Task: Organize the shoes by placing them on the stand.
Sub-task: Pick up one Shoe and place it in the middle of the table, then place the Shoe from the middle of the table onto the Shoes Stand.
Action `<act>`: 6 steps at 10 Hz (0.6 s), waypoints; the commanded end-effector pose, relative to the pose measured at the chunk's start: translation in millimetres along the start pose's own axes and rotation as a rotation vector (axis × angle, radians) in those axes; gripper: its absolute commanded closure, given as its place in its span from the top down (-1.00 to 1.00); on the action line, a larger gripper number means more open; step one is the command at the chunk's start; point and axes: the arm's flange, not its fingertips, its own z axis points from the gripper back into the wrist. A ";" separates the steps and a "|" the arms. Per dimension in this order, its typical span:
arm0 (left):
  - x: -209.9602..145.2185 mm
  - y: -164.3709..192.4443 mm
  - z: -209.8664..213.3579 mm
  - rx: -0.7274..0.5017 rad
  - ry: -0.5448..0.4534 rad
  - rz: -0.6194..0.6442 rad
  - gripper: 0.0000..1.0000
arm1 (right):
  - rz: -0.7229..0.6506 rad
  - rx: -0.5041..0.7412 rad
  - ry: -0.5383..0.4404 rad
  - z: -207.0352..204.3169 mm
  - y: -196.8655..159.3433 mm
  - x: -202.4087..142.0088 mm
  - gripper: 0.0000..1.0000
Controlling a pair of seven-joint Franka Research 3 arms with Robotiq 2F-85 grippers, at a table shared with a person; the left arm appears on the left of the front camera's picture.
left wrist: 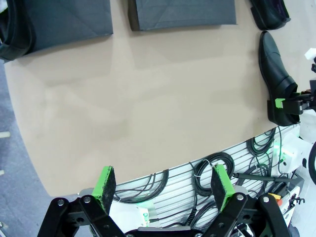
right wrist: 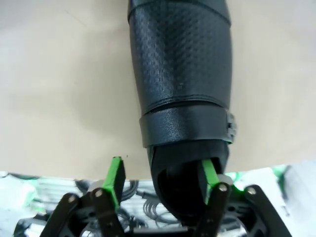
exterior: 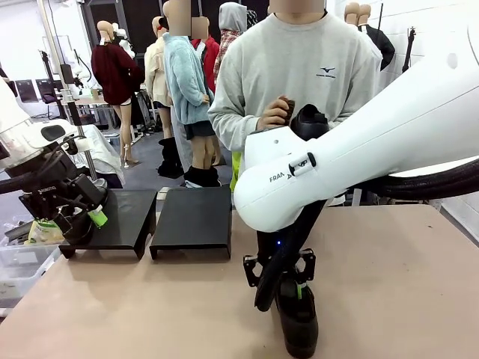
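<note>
A black shoe (exterior: 301, 323) with a strap and buckle lies on the table near its front edge, also seen from above (right wrist: 180, 74) and in the left wrist view (left wrist: 274, 74). My right gripper (exterior: 289, 286) (right wrist: 163, 180) stands at its heel, open: one green pad is inside the shoe's opening and the other is clear of its side. The person holds a second shoe (exterior: 307, 121) at chest height. A third shoe (left wrist: 269, 12) lies farther back on the table. A dark shoe shape (left wrist: 15, 29) sits at the left stand's left end. My left gripper (exterior: 81, 218) (left wrist: 163, 185) hangs open and empty.
Two low black stands (exterior: 120, 217) (exterior: 193, 218) sit side by side at the table's far left. My left gripper hovers high over the table's near edge. The right arm's white body (exterior: 359, 142) crosses the middle. Cables (left wrist: 217, 168) hang below the near edge.
</note>
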 end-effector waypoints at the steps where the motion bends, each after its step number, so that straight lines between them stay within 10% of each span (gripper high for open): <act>1: -0.6 0.6 0.4 -0.022 0.002 -0.008 1.00 | -0.017 0.031 0.000 8.5 0.6 -4.1 1.00; 6: -0.6 0.6 0.4 -0.022 0.002 -0.008 1.00 | -0.003 0.021 0.001 9.9 2.4 -3.1 1.00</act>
